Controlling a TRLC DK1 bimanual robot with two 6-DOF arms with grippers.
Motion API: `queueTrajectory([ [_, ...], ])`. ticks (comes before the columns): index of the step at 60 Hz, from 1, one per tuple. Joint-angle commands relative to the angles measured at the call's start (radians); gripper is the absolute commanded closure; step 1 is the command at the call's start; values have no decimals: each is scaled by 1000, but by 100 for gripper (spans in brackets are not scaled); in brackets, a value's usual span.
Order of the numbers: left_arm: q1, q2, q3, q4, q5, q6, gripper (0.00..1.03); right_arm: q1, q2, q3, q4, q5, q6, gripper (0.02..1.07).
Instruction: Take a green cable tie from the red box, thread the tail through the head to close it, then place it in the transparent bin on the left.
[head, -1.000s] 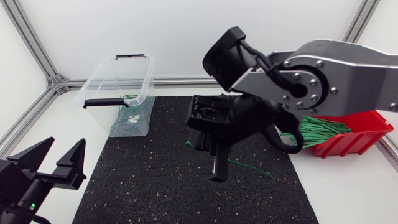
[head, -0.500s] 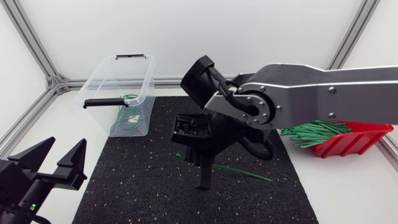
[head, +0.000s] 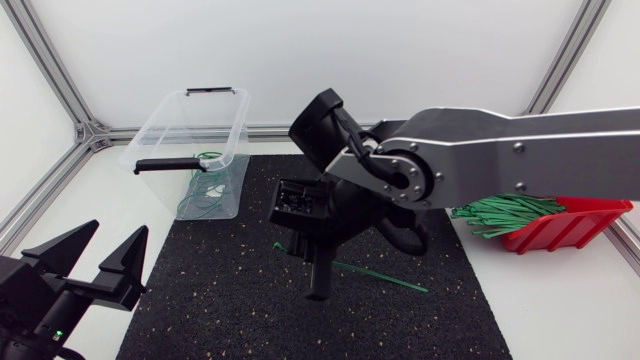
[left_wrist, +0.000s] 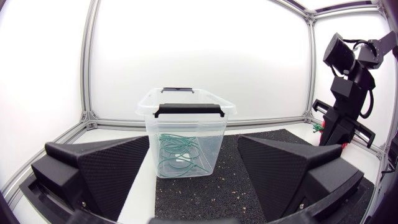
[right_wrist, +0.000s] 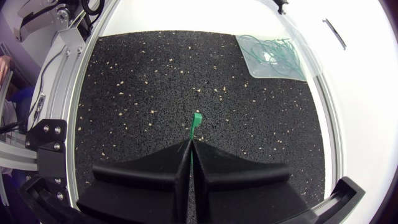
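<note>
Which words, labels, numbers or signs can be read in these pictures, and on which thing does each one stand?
None: no readable text shows on the transparent bin, the red box, the green cable tie, the black mat, the left gripper or the right gripper.

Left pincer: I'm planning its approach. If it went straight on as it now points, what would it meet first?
Most likely the transparent bin, which sits straight ahead of the open left pincer in its wrist view. Nothing stands before it, though depth is unclear.
</note>
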Motion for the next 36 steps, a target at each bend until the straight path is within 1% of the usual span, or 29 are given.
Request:
queueTrajectory([
  [1, -7, -4, -38, -27, -2, -14, 4, 2, 66, -19, 12, -6, -2, 101],
  [16, -8, -2, -38, -33, -11, -14, 4, 28, 231, 30, 32, -6, -33, 101],
  [21, -8, -2, -36, -36, -16, -13, 4, 27, 263, 44, 36, -23, -44, 100],
  [26, -8, -2, -36, -36, -16, -13, 4, 30, 279, 49, 40, -25, -53, 93],
  [28, -8, -1, -36, -36, -16, -14, 4, 30, 280, 50, 41, -25, -53, 87],
  [29, -8, -1, -36, -36, -16, -14, 4, 30, 280, 52, 41, -25, -54, 80],
  [30, -7, -1, -36, -36, -16, -14, 4, 28, 280, 52, 40, -25, -56, 77],
  [33, -8, -1, -36, -36, -16, -14, 4, 28, 280, 52, 35, -25, -67, 74],
  [36, -7, 1, -36, -36, -17, -13, 4, 27, 279, 50, 33, -25, -70, 74],
])
